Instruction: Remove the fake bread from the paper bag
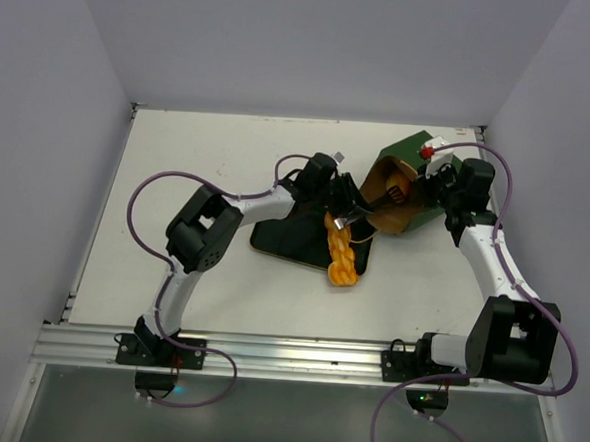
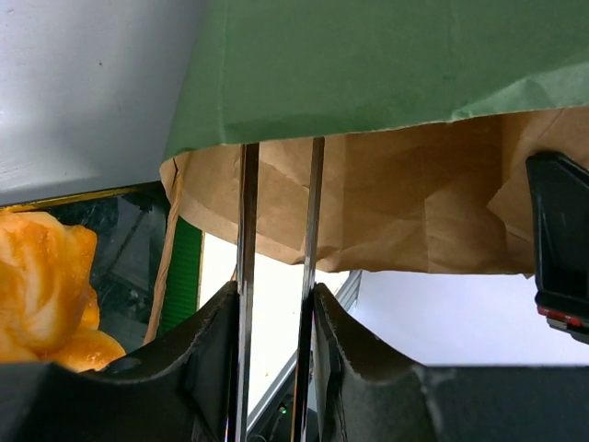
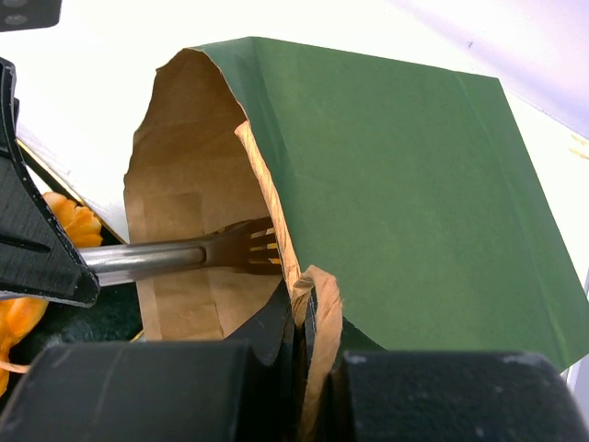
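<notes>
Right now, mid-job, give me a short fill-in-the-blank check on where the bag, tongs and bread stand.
1. The right gripper pinches the rim of the ____.
2. The left gripper holds metal tongs whose forked tip is ____ the bag's open mouth.
3. The orange braided loaf lies outside the bag, on the black ____.
Missing words: paper bag; inside; tray.

no legible text, label, brand, number or sign on anything in view
</notes>
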Motion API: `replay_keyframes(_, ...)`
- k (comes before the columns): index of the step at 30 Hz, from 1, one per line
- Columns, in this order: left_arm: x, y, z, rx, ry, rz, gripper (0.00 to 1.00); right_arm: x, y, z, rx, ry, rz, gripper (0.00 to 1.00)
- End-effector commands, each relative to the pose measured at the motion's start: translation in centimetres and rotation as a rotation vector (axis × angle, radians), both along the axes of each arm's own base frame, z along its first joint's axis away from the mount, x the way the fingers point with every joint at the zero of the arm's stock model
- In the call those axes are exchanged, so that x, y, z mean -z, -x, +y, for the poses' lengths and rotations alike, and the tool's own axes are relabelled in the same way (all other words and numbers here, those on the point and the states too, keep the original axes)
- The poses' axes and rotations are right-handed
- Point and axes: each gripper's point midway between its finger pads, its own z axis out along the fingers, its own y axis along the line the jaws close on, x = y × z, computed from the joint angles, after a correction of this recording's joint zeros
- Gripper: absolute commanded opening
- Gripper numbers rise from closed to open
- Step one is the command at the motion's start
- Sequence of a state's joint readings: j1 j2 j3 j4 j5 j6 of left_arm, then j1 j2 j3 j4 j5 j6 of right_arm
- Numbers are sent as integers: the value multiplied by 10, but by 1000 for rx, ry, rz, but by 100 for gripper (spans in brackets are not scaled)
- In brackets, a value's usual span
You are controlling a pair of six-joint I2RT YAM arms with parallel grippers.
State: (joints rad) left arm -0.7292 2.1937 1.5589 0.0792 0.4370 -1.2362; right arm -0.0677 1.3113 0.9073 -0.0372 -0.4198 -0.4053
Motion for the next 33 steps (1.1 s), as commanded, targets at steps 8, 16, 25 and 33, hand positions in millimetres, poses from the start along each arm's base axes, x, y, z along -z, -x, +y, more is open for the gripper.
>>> replay_keyframes(8,-41,1,4,45,79,-98,0,-20,-4,4,-27,-7,-83,3)
replay_keyframes(16,-62,31,25,84,119,-139,0,-19,-7,-1,1,0,-87,3)
replay_keyframes(25,-81,64,40,140,148,-190,0,-20,-8,-5,23,-3,-89,3)
replay_keyframes(33,-82,109,69,239,129,-202,0,-21,-10,-11,56,-5,-93,2)
